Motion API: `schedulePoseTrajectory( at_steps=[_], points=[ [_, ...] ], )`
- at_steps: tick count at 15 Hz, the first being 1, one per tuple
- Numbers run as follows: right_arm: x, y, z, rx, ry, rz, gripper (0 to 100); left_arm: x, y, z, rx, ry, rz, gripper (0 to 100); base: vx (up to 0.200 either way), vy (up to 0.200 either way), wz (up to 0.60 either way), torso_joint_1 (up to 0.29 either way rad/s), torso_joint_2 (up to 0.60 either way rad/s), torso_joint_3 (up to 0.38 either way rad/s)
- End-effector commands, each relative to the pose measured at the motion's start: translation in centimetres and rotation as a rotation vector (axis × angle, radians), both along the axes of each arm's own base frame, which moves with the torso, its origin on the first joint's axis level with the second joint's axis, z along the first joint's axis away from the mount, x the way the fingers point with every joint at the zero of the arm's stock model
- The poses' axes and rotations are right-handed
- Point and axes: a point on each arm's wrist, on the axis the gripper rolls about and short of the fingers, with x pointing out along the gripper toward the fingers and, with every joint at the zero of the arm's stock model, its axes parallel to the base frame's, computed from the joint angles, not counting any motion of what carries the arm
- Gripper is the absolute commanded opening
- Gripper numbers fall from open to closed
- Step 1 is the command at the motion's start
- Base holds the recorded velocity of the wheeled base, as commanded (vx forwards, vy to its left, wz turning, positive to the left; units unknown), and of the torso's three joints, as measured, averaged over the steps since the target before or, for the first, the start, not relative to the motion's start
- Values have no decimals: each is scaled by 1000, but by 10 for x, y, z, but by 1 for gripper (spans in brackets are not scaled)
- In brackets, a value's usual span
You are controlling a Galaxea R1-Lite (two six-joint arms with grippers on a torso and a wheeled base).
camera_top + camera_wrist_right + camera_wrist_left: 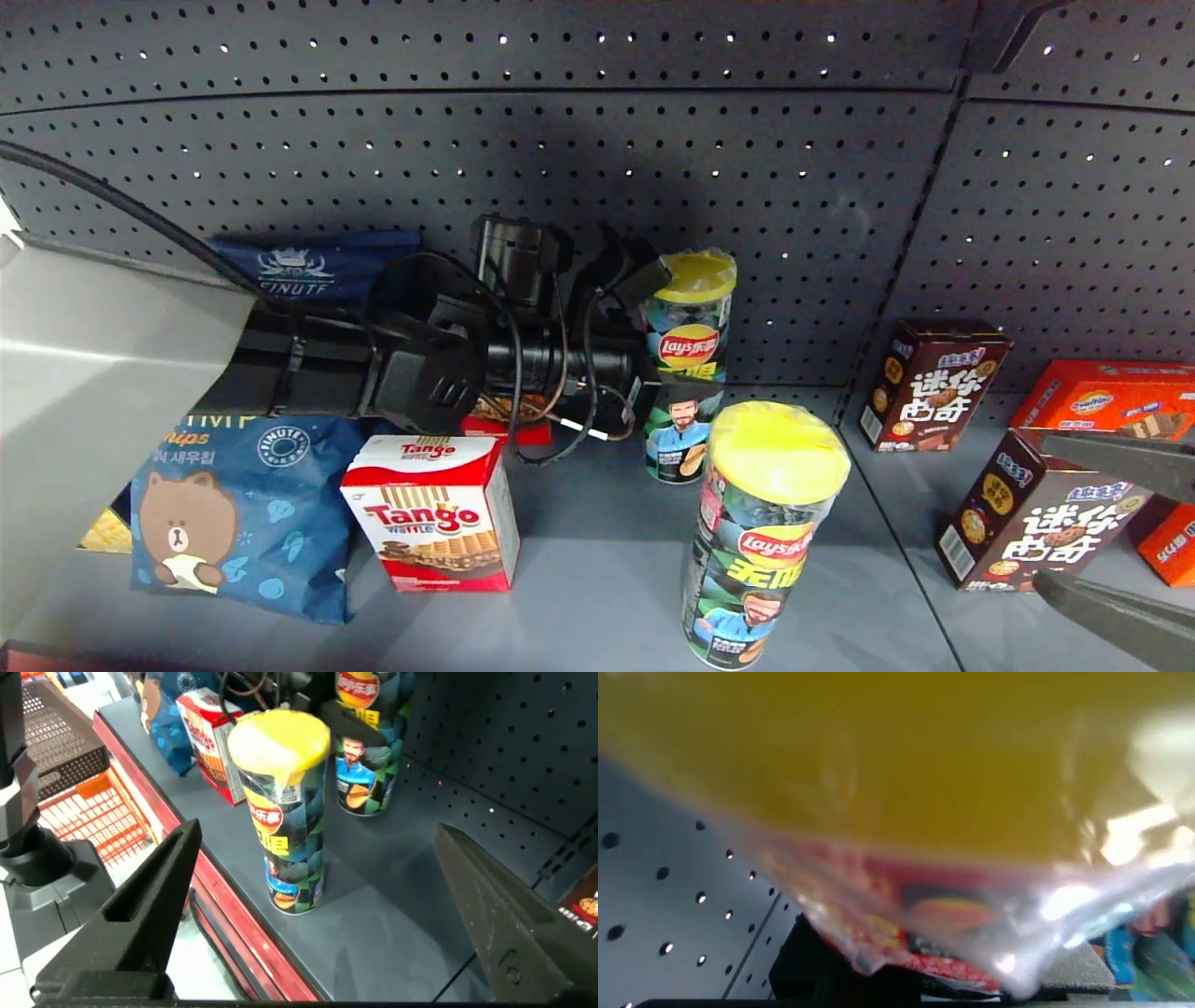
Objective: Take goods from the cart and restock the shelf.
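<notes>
A chip can with a yellow lid stands at the back of the grey shelf. My left gripper reaches in from the left and is shut on it, one finger across its front. Its lid and label press up against the left wrist camera. A second, matching chip can stands nearer the shelf's front edge. My right gripper hangs open to the right of that can, holding nothing.
A wafer box and a blue snack bag sit at the left. Brown cookie boxes and orange boxes fill the right bay. An orange cart basket is below the shelf's red front edge.
</notes>
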Motion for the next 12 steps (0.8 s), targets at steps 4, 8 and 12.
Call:
schedulePoseTrajectory(
  at_steps=[4,8,12],
  points=[
    [0,0,-2,-4,4,3,100,12,-5,-9,1,2,6,0,0,0,0,0,0,0],
    [-2,-1,-5,-3,6,4,100,21,-11,-20,8,13,4,0,0,0,0,0,0,0],
    [-2,-1,-9,-6,18,4,100,26,-13,-25,8,14,6,0,0,0,0,0,0,0]
  ],
)
